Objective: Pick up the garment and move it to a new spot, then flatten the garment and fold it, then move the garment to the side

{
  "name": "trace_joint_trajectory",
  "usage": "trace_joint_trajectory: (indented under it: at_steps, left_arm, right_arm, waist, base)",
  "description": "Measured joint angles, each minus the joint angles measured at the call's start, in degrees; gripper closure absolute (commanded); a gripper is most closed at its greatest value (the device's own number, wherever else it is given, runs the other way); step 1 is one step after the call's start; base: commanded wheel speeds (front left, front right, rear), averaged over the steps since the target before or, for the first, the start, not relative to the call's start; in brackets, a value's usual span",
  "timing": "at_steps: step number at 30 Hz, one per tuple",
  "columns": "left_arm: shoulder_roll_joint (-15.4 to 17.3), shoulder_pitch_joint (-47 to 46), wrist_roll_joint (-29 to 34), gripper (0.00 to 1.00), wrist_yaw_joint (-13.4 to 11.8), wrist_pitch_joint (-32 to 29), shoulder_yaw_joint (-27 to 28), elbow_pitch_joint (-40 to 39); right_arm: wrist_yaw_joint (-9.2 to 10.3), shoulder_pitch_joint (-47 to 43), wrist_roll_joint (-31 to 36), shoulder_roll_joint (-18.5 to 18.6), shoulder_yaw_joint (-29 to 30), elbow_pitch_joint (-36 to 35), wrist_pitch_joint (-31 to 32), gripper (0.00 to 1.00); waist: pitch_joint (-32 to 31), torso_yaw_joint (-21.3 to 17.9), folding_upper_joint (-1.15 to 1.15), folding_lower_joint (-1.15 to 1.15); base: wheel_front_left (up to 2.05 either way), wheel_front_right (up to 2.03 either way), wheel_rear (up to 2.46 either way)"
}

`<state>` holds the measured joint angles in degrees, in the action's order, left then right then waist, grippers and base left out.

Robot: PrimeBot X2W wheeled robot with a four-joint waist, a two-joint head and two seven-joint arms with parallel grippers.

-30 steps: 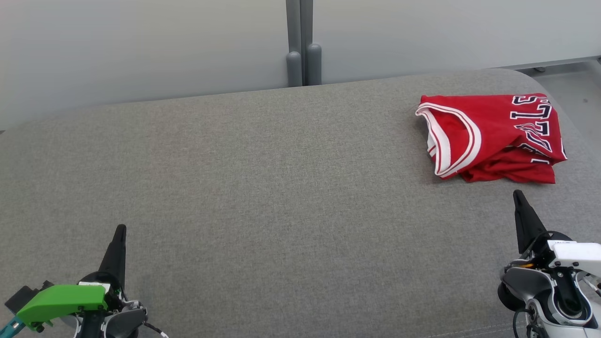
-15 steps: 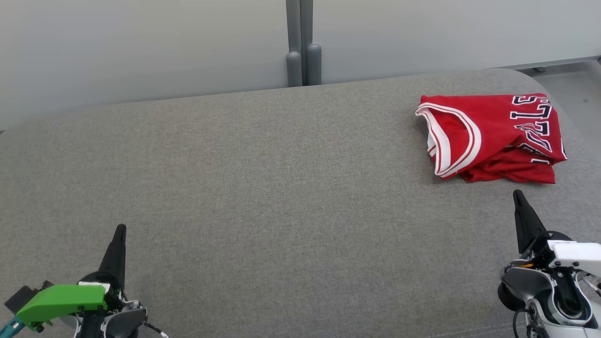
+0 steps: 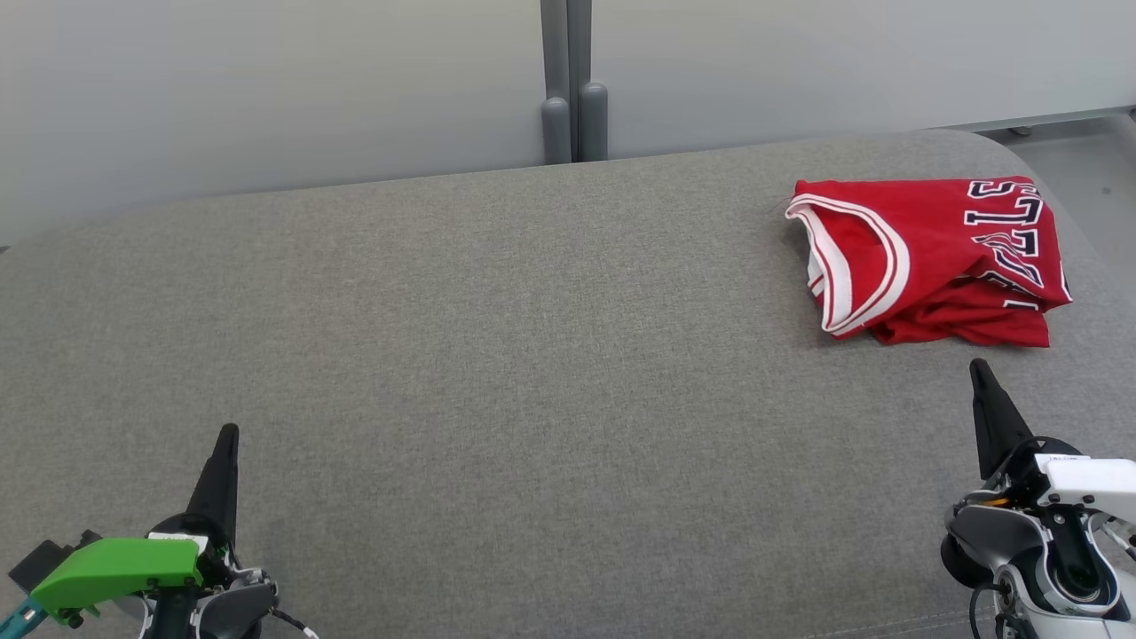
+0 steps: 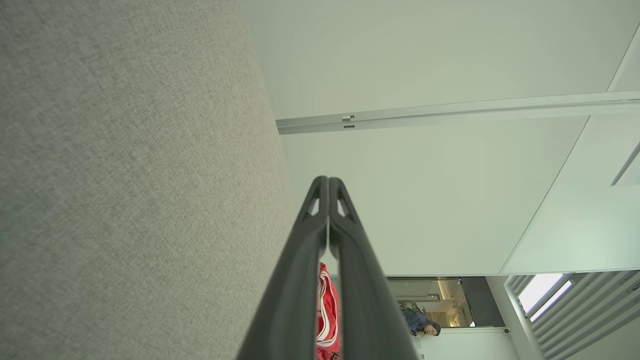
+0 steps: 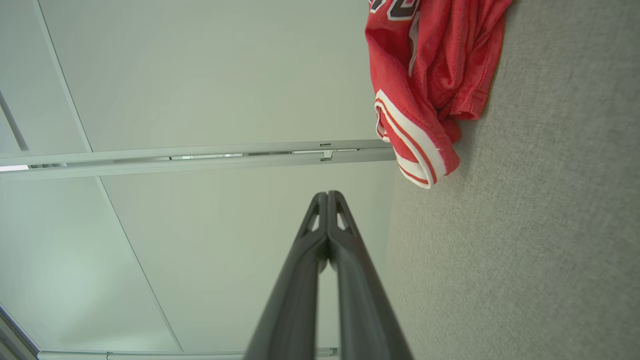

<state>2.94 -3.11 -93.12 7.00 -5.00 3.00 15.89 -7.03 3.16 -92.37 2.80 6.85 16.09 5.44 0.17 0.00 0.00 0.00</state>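
You had the red garment (image 3: 932, 257) lying loosely folded at the far right of the grey padded surface (image 3: 532, 355), its white-trimmed opening turned toward the left. Your right gripper (image 3: 977, 366) sat at the near right, just short of the garment and not touching it, fingers pressed together on nothing. Your left gripper (image 3: 229, 431) sat at the near left, well apart from the garment, fingers likewise pressed together and empty.
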Motion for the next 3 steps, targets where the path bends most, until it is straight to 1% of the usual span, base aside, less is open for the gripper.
trace_joint_trajectory:
  at_steps: [3]
  left_arm:
    - [0.0,0.0,0.0,1.00,0.0,0.0,0.0,0.0]
  right_arm:
    - [0.00,0.0,0.0,0.0,0.0,0.0,0.0,1.00]
  waist:
    - [0.0,0.0,0.00,0.00]
  base:
    - [0.00,0.00,0.00]
